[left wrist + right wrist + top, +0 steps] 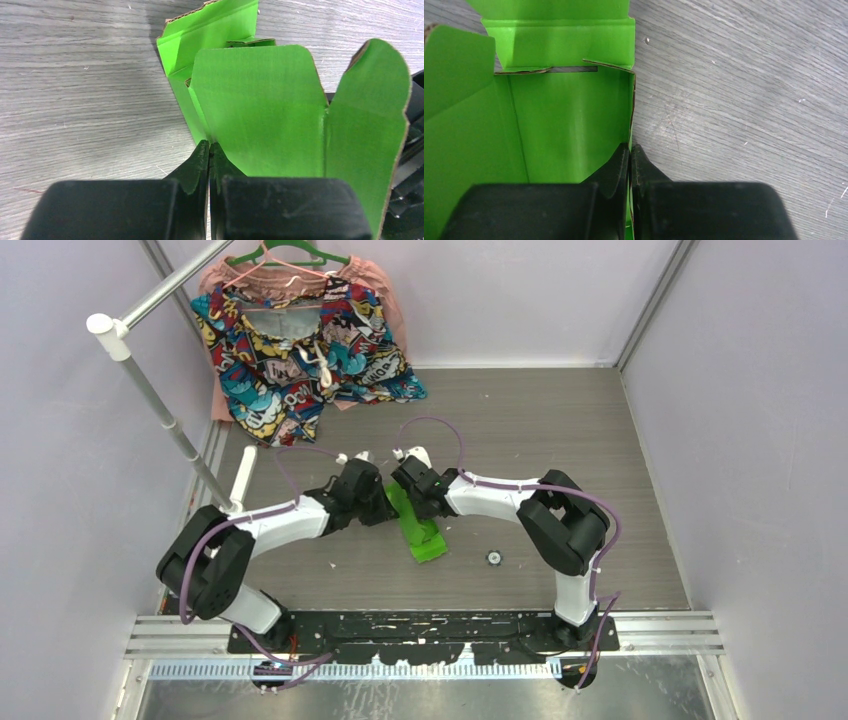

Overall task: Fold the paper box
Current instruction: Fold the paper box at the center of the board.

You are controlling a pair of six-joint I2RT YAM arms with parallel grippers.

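The paper box [422, 532] is bright lime-green card, half formed, lying on the grey table between both arms. In the left wrist view the paper box [260, 105] shows an open end with two rounded flaps standing up. My left gripper [210, 145] is shut, its tips pressed against the fold where a flap meets the side wall; no card shows between its fingers. My right gripper [630, 146] is shut on the right side wall of the paper box [564, 120], and green card shows between its fingers. From above, the left gripper [383, 506] and the right gripper [418, 506] meet at the box's far end.
A colourful patterned garment [300, 350] hangs on a pink hanger at the back left, by a white rack pole [160, 400]. A white tube [243, 475] lies near the left wall. A small round object [493, 558] lies right of the box.
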